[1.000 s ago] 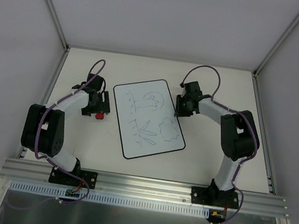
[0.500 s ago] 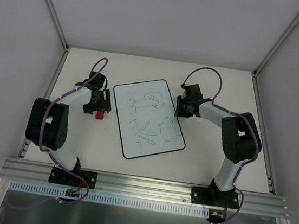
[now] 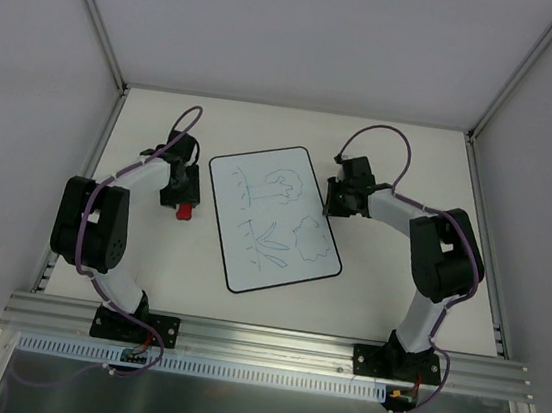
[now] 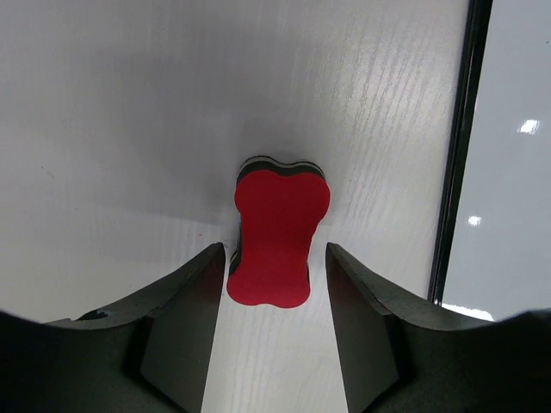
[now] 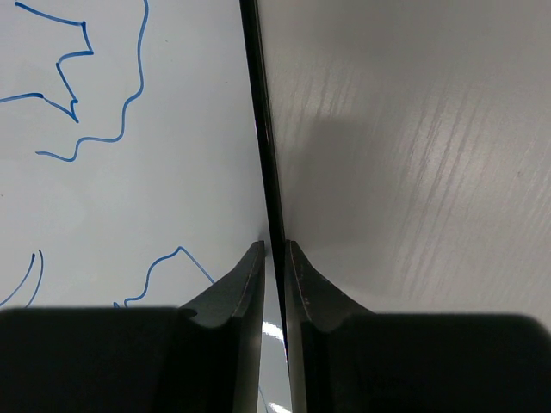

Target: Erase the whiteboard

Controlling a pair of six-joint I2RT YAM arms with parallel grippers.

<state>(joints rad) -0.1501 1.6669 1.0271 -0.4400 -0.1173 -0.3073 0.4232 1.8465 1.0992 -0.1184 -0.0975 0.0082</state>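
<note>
The whiteboard [image 3: 275,216] lies mid-tabletop [image 3: 398,282], bearing doodles [image 3: 281,182]. The right fingers [image 5: 232,301] pinch its right edge. The left fingers [image 4: 185,327] stand narrowly either side of the red eraser [image 4: 275,237], with a slight gap showing.

White table [image 3: 385,301] bearing whiteboard [image 3: 274,218], red eraser [image 3: 184,212]

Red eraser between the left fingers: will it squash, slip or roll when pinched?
The eraser looks like a flat slab with a dark layer under the red top, possibly felt or foam, so it may give slightly. It lies flat on the table, so rolling seems unlikely. Its waisted shape should seat well in the left gripper.
</note>
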